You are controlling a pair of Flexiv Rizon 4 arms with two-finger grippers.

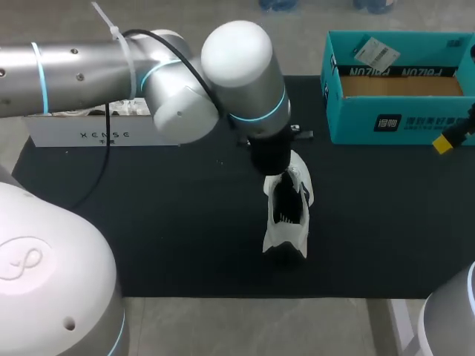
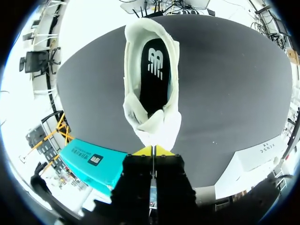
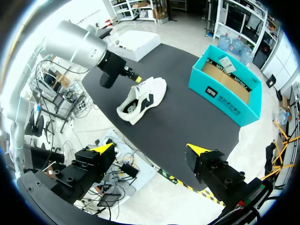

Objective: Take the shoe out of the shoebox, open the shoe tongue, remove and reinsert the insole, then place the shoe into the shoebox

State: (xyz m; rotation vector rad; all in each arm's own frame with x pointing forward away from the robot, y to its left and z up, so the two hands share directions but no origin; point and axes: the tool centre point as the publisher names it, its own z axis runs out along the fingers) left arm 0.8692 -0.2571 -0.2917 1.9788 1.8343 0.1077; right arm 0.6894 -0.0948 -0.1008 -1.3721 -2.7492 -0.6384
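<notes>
We observe a table [image 1: 163,237] with a black surface. Three items rest directly on it:
- a white shoe [image 1: 288,215] at the centre of the frame
- an open teal shoebox [image 1: 393,126] at the upper right
- a white box [image 1: 96,133] at the upper left, along the table's edge

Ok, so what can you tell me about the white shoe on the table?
The shoe is a white sneaker with black side marks, and it looks like soft fabric. It sits sole down on the black table mat, outside the teal shoebox. Its mouth gapes open, showing a black insole with a white logo inside. The left gripper pinches its tongue, fingers closed.
</notes>
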